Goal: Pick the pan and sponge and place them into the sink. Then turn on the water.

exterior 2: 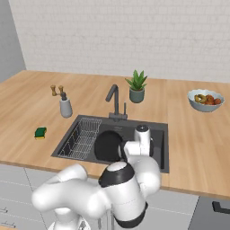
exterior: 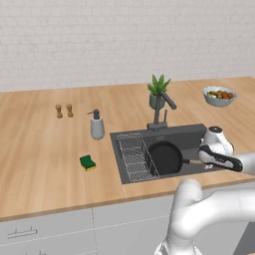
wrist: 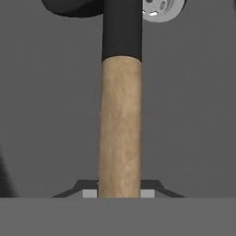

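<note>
- Wooden counter (exterior: 45, 149) with a dark sink (exterior: 191, 134) set into it.
- Green-yellow sponge (exterior: 87, 162) lying left of the sink.
- Soap bottle (exterior: 96, 125), two small shakers (exterior: 63, 110), potted plant (exterior: 158, 92) and fruit bowl (exterior: 219, 95) standing behind.

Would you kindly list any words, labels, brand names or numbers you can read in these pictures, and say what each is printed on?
None: no readable text appears in any view.
The soap bottle has a plain grey body with no label.
The pan, its handle, the sponge, the sink, the fruit bowl and the plant pot carry no markings.
</note>
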Robot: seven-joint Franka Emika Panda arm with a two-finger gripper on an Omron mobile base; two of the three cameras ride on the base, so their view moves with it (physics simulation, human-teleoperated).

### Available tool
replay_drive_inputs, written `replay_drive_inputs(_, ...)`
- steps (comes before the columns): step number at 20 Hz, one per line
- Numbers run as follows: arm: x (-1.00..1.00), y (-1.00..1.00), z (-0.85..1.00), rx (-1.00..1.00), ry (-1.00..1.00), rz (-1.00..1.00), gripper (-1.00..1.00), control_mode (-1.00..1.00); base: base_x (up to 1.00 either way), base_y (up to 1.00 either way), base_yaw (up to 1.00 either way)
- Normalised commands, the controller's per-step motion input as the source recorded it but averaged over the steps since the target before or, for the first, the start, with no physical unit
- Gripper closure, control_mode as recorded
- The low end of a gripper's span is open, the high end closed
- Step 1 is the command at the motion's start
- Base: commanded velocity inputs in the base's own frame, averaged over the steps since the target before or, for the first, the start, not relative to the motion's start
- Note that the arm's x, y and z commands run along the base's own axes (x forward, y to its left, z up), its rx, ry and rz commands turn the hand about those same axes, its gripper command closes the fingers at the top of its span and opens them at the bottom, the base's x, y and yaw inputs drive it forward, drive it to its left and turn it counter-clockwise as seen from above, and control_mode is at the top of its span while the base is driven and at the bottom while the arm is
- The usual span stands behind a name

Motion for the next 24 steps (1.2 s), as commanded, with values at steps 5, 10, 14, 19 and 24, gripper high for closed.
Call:
replay_drive_inputs(5,0.00,0.10,-0.76,-0.11,0.20,0.13,1.00,-1.00,0.00,0.00,0.00)
replay_drive_inputs(10,0.00,0.00,-0.53,-0.04,0.11,0.12,1.00,-1.00,0.00,0.00,0.00)
replay_drive_inputs(14,0.00,-0.06,-0.14,0.01,0.01,0.10,1.00,-1.00,0.00,0.00,0.00)
replay_drive_inputs(19,0.00,-0.19,0.00,0.05,-0.01,0.04,-1.00,-1.00,0.00,0.00,0.00)
replay_drive_inputs(24,0.00,-0.14,0.07,0.11,-0.13,0.00,-1.00,-1.00,0.00,0.00,0.00)
